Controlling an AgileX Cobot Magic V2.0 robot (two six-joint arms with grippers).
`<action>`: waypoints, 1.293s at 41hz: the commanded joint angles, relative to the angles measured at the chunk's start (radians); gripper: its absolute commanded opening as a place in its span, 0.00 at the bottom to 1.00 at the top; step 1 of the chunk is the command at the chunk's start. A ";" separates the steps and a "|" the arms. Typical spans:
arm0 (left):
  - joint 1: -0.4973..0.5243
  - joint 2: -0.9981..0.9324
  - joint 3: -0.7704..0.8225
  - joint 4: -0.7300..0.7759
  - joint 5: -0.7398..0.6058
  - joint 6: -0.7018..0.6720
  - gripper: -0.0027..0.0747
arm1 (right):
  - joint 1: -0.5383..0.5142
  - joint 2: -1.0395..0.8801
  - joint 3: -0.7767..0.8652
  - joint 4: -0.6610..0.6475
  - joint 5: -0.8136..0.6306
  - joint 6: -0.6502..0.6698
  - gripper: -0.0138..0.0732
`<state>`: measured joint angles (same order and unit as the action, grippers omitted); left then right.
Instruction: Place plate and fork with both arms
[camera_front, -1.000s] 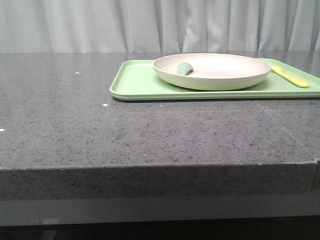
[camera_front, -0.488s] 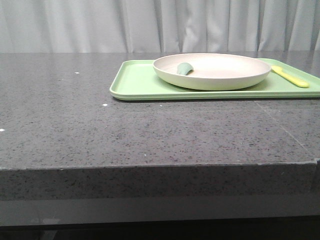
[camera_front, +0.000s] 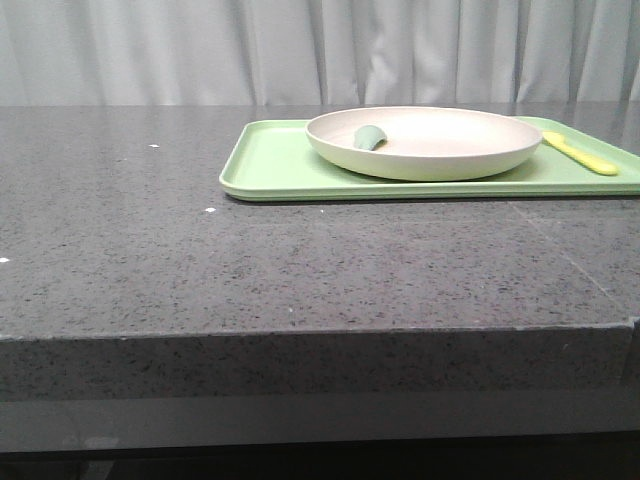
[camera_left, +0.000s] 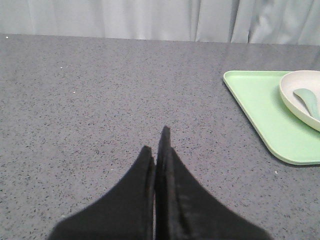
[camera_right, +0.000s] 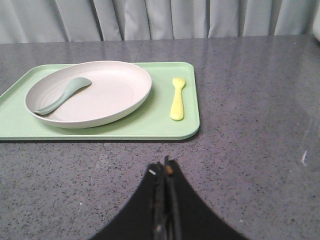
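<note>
Where the dark speckled stone table (camera_front: 150, 260) runs out to the left of the front view, nothing but a few white flecks lies on it. Over that stretch, in the left wrist view, the left gripper (camera_left: 159, 150) hangs w/ its black fingers pressed together, no gap btwn them, gripping nothing. Next to the right comes a flat light-green tray (camera_front: 270, 165) w/ rounded corners, lying on the table toward the back. On the tray sits the plate (camera_front: 440, 150), a wide shallow cream-white dish w/ a raised rim, taking up the middle of the tray. Inside the plate, near its left side, rests a grey-green spoon (camera_front: 369, 138), bowl end leaning up toward the rim. Further right, on the bare strip of tray beside the plate, lies the fork (camera_front: 580, 154), pale yellow, close to the plate but apart from it. In the right wrist view the right gripper (camera_right: 164, 172) hovers over bare table in front of the tray's near edge, fingers closed tight together, empty. A pale grey curtain (camera_front: 320, 50) hangs behind the table.
</note>
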<state>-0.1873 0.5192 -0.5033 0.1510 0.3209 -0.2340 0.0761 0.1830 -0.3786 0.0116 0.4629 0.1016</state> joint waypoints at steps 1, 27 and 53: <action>-0.007 0.002 -0.027 0.003 -0.079 0.003 0.01 | -0.001 0.009 -0.024 -0.012 -0.085 -0.011 0.08; 0.162 -0.378 0.250 -0.191 -0.155 0.192 0.01 | -0.001 0.009 -0.024 -0.012 -0.085 -0.011 0.08; 0.172 -0.537 0.514 -0.191 -0.257 0.192 0.01 | -0.001 0.011 -0.024 -0.012 -0.083 -0.011 0.08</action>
<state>-0.0174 -0.0061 0.0049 -0.0295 0.1734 -0.0423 0.0761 0.1830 -0.3786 0.0107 0.4624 0.1016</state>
